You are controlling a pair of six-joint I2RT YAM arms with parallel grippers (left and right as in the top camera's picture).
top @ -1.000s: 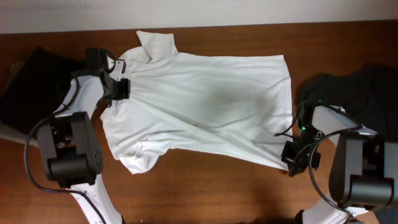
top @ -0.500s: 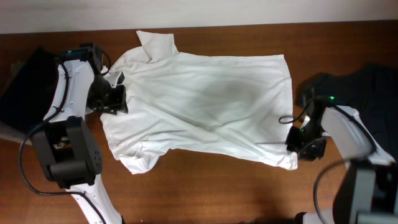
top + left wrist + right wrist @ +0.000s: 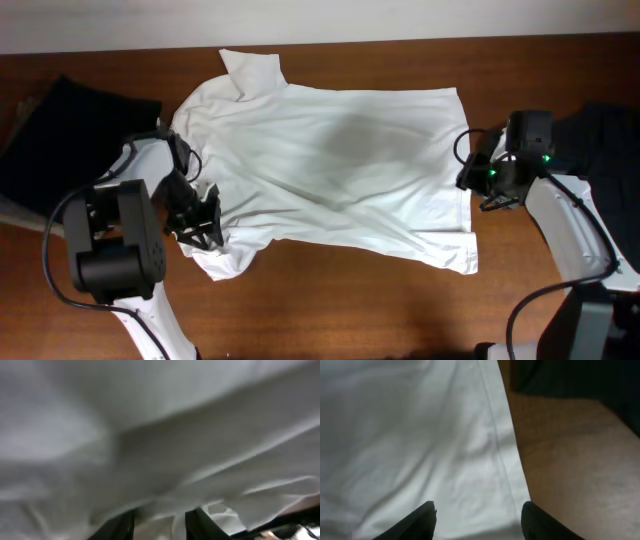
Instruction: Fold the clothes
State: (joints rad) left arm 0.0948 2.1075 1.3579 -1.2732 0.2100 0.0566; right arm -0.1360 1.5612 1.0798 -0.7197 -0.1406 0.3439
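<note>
The white shirt [image 3: 330, 165] lies spread on the brown table, its collar [image 3: 250, 70] at the far left. My left gripper [image 3: 200, 218] sits low over the shirt's near-left sleeve. In the blurred left wrist view its fingers [image 3: 122, 526] stand apart, with white fabric [image 3: 150, 425] filling the frame. My right gripper [image 3: 474, 176] hovers at the shirt's right hem. It is open, with white fabric between its fingertips [image 3: 425, 512]. A dark shirt [image 3: 600, 125] lies bunched at the far right.
A black cloth [image 3: 65, 135] lies at the table's left edge beside the left arm. The dark garment [image 3: 570, 377] is close behind the right gripper. Bare wood [image 3: 350, 300] runs along the near side of the table.
Both grippers opened. The left one moved from the shoulder beside the collar down to the near sleeve. The right one moved from the shirt's near-right corner up along the hem.
</note>
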